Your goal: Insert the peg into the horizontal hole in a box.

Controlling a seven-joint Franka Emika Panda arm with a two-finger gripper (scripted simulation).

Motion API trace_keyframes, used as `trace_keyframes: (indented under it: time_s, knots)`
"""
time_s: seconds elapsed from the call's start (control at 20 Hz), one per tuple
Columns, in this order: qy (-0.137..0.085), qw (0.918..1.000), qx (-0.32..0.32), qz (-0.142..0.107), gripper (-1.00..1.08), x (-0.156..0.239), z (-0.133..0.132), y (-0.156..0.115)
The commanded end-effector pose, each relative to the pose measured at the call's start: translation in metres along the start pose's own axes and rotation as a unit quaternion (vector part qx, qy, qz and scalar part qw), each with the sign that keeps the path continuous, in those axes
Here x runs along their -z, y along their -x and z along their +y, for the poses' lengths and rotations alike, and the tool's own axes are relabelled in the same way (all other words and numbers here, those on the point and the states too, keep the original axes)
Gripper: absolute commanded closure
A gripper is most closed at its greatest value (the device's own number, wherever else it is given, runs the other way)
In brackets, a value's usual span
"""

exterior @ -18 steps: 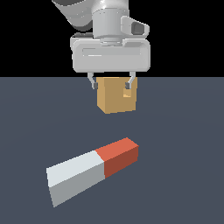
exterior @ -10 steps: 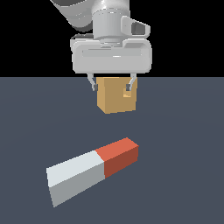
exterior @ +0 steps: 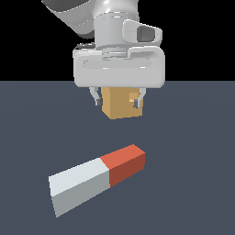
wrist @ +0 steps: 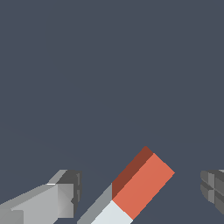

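Floor (exterior: 193, 151): a flat, matte slate-blue plane is filling the lower part of the exterior view, with no seams, marks or texture showing.
Far edge: the floor is ending in a straight horizontal line across the exterior view, running from the exterior view's left to its right.
Backdrop (exterior: 27, 41): plain black is sitting above that line; no walls, windows or furniture are showing in it.
Light: soft, even lighting is falling on the floor, and no sharp shadows are showing anywhere.
Wrist view: the same slate-blue floor (wrist: 109, 65) is filling nearly the whole frame, uniform in tone.
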State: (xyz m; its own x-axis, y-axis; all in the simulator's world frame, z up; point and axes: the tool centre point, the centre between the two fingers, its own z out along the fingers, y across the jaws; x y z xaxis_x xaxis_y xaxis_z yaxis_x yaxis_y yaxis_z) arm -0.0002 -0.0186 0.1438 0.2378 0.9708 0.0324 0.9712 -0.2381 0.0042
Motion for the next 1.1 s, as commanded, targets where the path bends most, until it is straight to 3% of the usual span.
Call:
trace_keyframes:
  time_s: [0.0, 0.25, 0.55, 0.85, 1.05]
  knots:
    - [0.001, 0.999, -0.044, -0.002, -0.92, -0.008, 0.001, 0.017]
    - [0.002, 0.9889, -0.149, -0.007, -0.92, -0.028, -0.002, 0.057]
    - [0.003, 0.9658, -0.259, -0.012, -0.92, -0.048, -0.015, 0.099]
    - [0.004, 0.9441, -0.329, -0.015, -0.92, -0.061, -0.029, 0.124]
    - [0.004, 0.9349, -0.355, -0.016, -0.92, -0.066, -0.036, 0.132]
